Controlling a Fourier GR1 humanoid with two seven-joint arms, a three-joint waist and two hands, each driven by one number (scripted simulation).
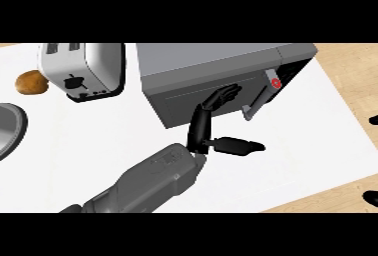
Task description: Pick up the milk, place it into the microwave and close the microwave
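Left robot hand [205, 122] is stretched out, fingers straight w/ tips flat on the microwave door [210, 97], thumb out to the side, holding nothing. Door looks nearly shut; handle [258, 95] just right of fingertips. Milk not visible. Toaster [83, 70] and a potato [32, 82] far left on worktop [295, 145].

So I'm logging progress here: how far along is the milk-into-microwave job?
No milk carton shows on the white counter, so it may be inside already. The left hand has straight fingers against the door of the grey box-shaped microwave, which looks nearly shut. Confirming the door is fully closed remains. The right hand barely shows at the right edge.
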